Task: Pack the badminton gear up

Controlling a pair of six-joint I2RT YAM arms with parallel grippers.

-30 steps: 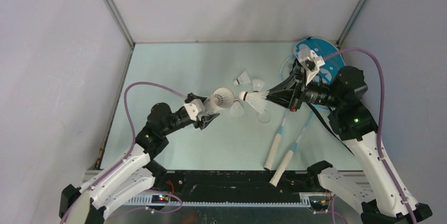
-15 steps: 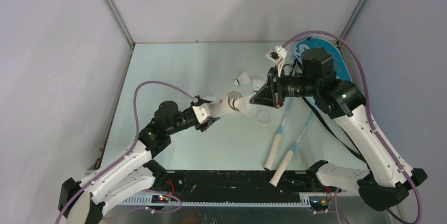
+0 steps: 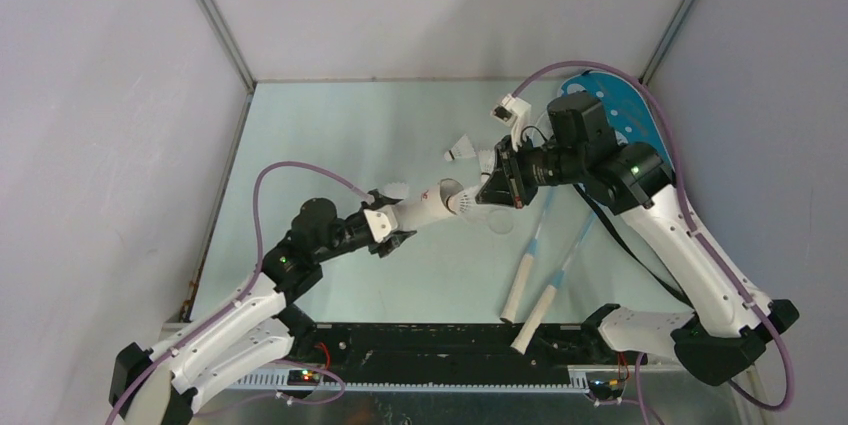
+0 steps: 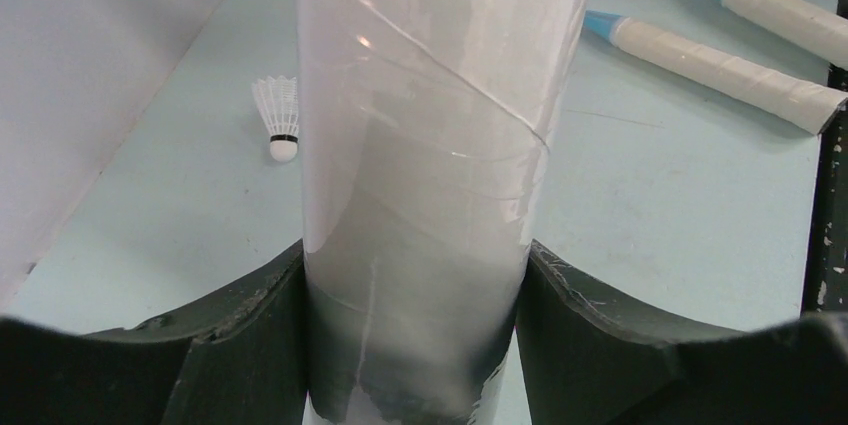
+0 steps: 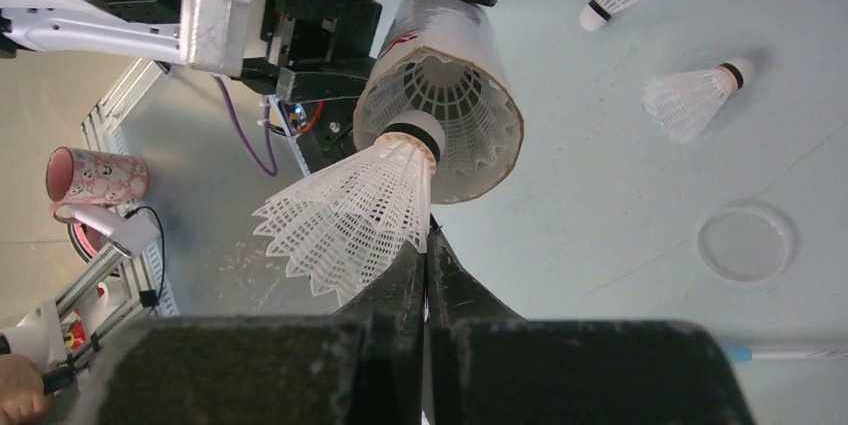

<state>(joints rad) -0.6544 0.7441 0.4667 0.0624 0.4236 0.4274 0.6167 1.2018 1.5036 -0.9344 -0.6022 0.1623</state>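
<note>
My left gripper point(image 3: 398, 217) point(image 4: 415, 305) is shut on the long white tube point(image 3: 430, 205) point(image 4: 420, 125), holding it near its base with the open mouth point(image 5: 450, 115) turned toward the right arm. My right gripper point(image 3: 488, 193) point(image 5: 428, 245) is shut on the skirt edge of a white shuttlecock point(image 5: 350, 215), whose cork tip sits at the tube mouth. Another shuttlecock is nested inside the tube. Loose shuttlecocks point(image 3: 460, 150) point(image 3: 490, 158) lie behind, and one point(image 4: 277, 120) lies beside the tube. Two rackets with cream handles point(image 3: 520, 285) point(image 3: 540, 310) lie at front right. The blue bag point(image 3: 610, 110) lies at back right.
A clear round lid point(image 3: 500, 220) point(image 5: 745, 242) lies on the table under the right gripper. Grey walls enclose the table on three sides. A pink mug point(image 5: 95, 177) stands off the table beyond the near edge.
The right arm has swung left with the shuttlecock, bringing its tip to the tube mouth. The left arm has lowered the tube a little and tilted it toward the shuttlecock.
</note>
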